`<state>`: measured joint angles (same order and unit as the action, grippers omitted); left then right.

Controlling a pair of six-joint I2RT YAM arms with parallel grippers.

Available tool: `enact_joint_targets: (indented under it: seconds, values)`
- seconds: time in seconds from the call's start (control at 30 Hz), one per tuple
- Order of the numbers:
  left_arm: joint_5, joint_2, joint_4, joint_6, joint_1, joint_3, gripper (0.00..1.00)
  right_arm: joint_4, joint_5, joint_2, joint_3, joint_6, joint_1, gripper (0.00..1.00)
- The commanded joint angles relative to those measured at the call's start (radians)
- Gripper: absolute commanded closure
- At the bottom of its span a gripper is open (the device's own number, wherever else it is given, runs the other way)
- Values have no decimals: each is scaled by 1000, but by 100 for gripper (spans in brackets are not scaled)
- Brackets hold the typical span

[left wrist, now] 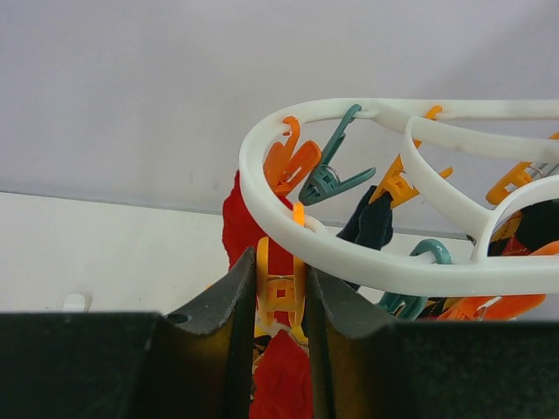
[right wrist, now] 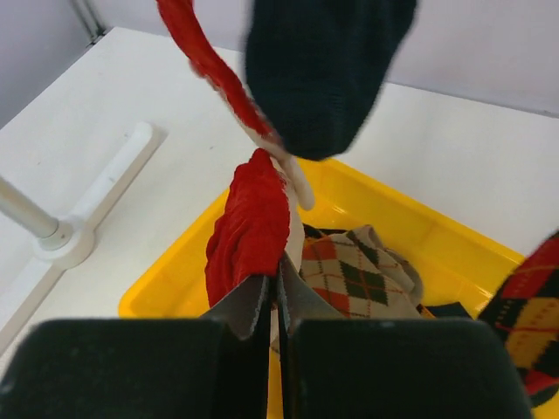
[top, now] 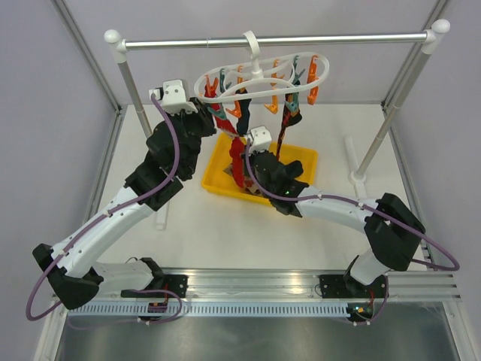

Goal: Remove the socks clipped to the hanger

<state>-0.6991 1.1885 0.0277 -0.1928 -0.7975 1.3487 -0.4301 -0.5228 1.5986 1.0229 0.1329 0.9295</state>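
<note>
The white oval hanger (top: 259,75) hangs by its hook from the silver rail, with orange and teal pegs and several socks clipped below it. My left gripper (left wrist: 279,288) is shut on a yellow-orange peg (left wrist: 281,262) under the hanger ring (left wrist: 367,257). A red sock (left wrist: 284,375) hangs from another peg behind it. Lower down, my right gripper (right wrist: 278,305) is shut on another, loose red sock (right wrist: 249,227), over the yellow tray (right wrist: 437,236). A dark sock (right wrist: 319,70) hangs just above it. In the top view the left gripper (top: 213,114) is at the hanger's left end and the right gripper (top: 242,162) is below the middle.
A beige argyle sock (right wrist: 349,271) lies in the tray. Another argyle sock (right wrist: 533,323) hangs at the right. The rail (top: 301,39) rests on two uprights, one with its foot (right wrist: 61,244) left of the tray. Grey walls close in the table.
</note>
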Motion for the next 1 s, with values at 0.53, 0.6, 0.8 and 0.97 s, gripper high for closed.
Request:
enact_joint_targets:
  seconds: [0.53,0.6,0.8,0.97]
  values:
    - [21,-10,-18,4,6,9,89,119,69,-77,-230,270,-271,74]
    - [23,-10,-17,3,4,7,89,135,50,-94,-242,286,-273,58]
    - [24,-9,-17,-3,6,1,89,252,9,-141,-239,303,-274,36]
    - [29,-9,-18,-7,4,1,89,271,17,-227,-280,312,-273,35]
